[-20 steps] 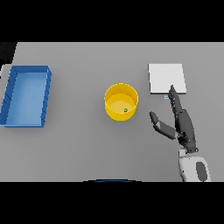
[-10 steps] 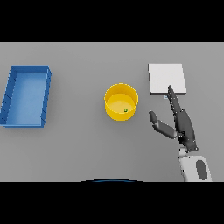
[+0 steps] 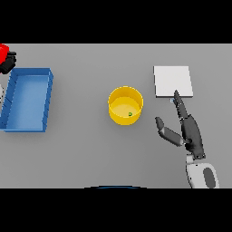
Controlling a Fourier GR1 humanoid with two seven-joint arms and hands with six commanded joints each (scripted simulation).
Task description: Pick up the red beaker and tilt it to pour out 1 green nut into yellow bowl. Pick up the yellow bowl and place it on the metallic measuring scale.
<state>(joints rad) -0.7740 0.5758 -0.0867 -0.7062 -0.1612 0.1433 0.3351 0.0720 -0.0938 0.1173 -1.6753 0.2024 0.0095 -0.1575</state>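
Note:
The yellow bowl (image 3: 125, 105) stands upright at mid-table with one small green nut (image 3: 130, 114) inside. The metallic scale (image 3: 172, 80), a pale square plate, lies to the bowl's right and a little farther back. My right hand (image 3: 191, 132) rests open right of the bowl, its straight fingers pointing at the scale's near edge and its thumb spread toward the bowl, touching neither. At the far left edge my left hand (image 3: 8, 63) is curled on the red beaker (image 3: 3, 50), which is mostly cut off by the view's edge.
A blue open bin (image 3: 27, 99) sits on the left side of the table, just below the left hand and the beaker.
The left hand with the red beaker has come into view at the upper left. The right hand has barely shifted. Bowl and scale are unmoved.

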